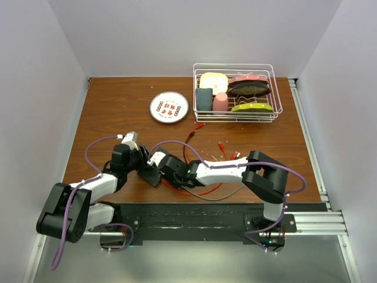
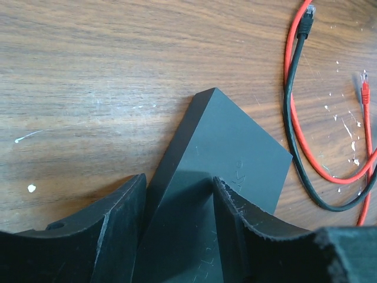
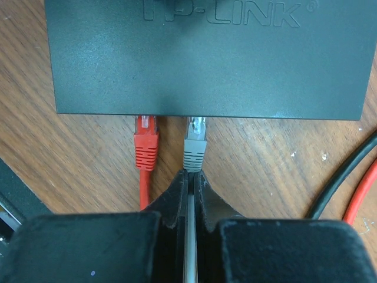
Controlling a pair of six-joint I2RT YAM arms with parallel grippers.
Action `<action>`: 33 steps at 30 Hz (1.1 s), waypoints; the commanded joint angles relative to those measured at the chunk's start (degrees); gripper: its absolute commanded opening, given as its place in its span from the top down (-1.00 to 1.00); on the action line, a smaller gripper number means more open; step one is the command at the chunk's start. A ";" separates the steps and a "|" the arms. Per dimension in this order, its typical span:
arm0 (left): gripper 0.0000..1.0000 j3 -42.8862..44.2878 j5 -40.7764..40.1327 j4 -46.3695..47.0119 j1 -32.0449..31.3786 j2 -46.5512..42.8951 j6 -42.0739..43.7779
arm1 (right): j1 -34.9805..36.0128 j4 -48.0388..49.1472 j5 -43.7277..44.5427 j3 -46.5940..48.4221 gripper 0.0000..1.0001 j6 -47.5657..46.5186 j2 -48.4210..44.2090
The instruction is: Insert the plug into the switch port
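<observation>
Top external view: one switch (image 1: 151,176), flat and dark, lies on the table (image 1: 118,112) between the tips of two arms. At its left side is the left gripper (image 1: 144,164) and at its right side the right gripper (image 1: 168,170). Both are close against it, neither plainly nearer. Well beyond the switch are one plate (image 1: 169,107) and one rack (image 1: 234,65). To the right of the switch are red cables (image 1: 189,141), number unclear.

Left wrist view: the switch lies corner-on between the left fingers (image 2: 118,230), one beside its side edge, the other over its top face. The jaws stand partly apart; whether they clamp it cannot be told. Right of the switch are one black cable (image 2: 293,118) ending in one black plug (image 2: 305,17), two red strands, and one loose red plug (image 2: 364,89).

Right wrist view: the switch's socket edge lies straight ahead of the right gripper, its long side running crosswise. Two plugs are at that edge. One is the seated red plug (image 3: 146,146). The other is the grey plug (image 3: 195,148), just right of it, its long axis pointing into the switch. The right fingers (image 3: 177,200) are closed on the grey cable (image 3: 189,259) directly behind that plug. Depth of seating is not discernible. Judged next move: a straight push toward the switch.
</observation>
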 commanded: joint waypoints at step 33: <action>0.28 -3.41 13.19 -2.56 -5.33 0.45 -5.66 | -2.59 24.92 -3.53 14.30 1.00 -3.43 2.89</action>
